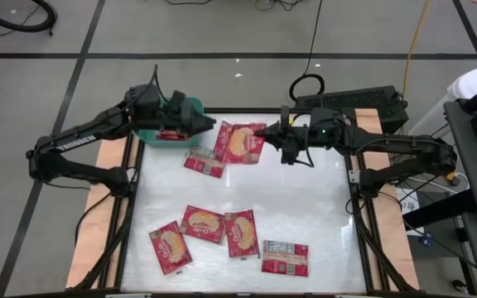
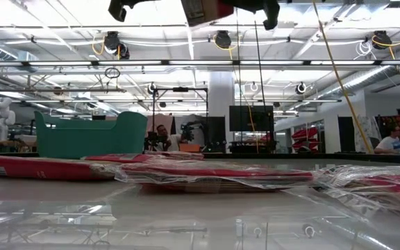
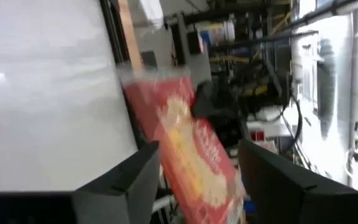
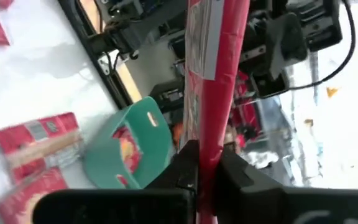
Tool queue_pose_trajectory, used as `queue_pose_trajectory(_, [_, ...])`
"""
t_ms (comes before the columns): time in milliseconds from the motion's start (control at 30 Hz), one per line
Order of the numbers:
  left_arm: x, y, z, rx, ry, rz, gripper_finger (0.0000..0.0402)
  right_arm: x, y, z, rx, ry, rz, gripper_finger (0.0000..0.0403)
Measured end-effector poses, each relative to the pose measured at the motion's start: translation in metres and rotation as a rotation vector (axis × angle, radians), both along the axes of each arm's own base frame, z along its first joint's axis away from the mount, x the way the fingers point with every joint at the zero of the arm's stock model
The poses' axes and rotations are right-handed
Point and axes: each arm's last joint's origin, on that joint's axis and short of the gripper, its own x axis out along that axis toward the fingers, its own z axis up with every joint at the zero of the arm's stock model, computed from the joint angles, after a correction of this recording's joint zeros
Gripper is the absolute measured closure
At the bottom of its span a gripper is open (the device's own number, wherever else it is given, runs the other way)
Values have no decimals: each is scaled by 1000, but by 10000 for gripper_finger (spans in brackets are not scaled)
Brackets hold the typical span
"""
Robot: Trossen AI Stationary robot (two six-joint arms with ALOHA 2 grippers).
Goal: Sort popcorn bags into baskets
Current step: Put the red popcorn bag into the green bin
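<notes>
Popcorn bags mostly unsorted: six lie loose on the table [image 1: 305, 207]. Right gripper [image 1: 261, 131] clamps one bag [image 1: 240, 142] near the basket [image 1: 151, 134]; left gripper [image 1: 208, 126], fingers spread, hovers beside the basket.

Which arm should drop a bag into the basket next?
Left, probably. The left gripper is right beside the basket, and its open fingers point at the right gripper's bag. The right gripper pinches its bag farther away.

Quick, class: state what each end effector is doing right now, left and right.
Left end effector: open, fingers pointing at a popcorn bag.
Right end effector: closed, holding that popcorn bag edge-on.
</notes>
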Motion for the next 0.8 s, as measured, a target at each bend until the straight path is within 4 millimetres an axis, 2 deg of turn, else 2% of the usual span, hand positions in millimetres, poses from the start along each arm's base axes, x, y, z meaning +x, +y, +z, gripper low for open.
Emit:
queue_pose_trajectory(233, [12, -22, -5, -12, 28, -37, 145, 6, 4, 1, -76, -32, 4, 391])
queue_pose_trajectory(467, [43, -31, -20, -11, 46, -76, 144, 13, 11, -1, -113, -51, -1, 390])
queue_pose_trajectory(633, [63, -31, -20, 44, -43, -110, 178, 17, 17, -4, -131, -42, 7, 390])
queue_pose_trajectory(800, [70, -30, -26, 54, -41, -131, 247, 18, 20, -4, -160, -34, -41, 390])
